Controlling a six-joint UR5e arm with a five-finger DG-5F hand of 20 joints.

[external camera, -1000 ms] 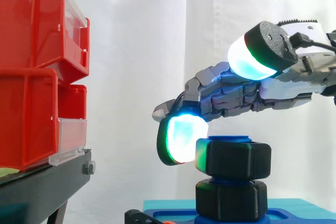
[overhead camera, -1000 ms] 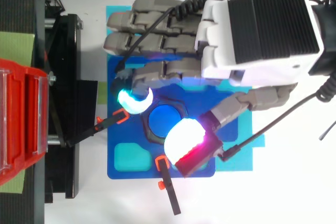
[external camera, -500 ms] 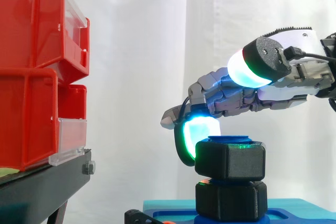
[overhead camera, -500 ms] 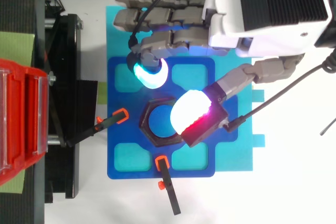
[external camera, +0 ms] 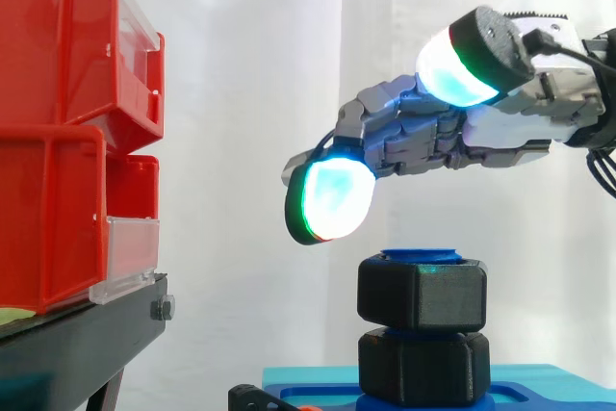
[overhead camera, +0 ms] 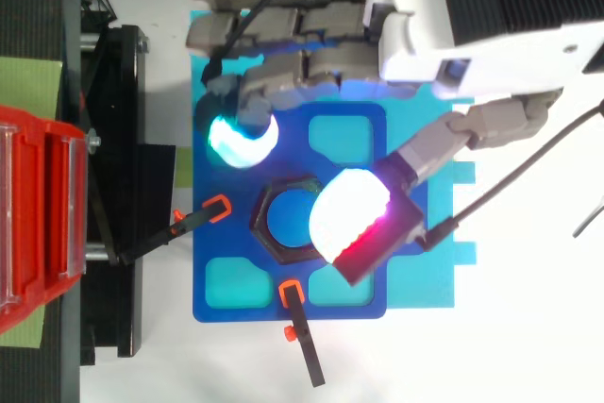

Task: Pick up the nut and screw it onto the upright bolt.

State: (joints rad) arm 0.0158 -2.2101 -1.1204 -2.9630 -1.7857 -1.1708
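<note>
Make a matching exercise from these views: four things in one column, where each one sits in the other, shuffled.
1. nut
2. hand
3. red bins
4. blue plate

A. on the black stand, at the left
B. under the bolt
C. at the bolt's top
D. in the air above the nut, fingers clear of it

Pairs: 1-C, 2-D, 3-A, 4-B.

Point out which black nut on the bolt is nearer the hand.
The upper nut, just below the hand; the lower nut sits down on the blue base.
</note>
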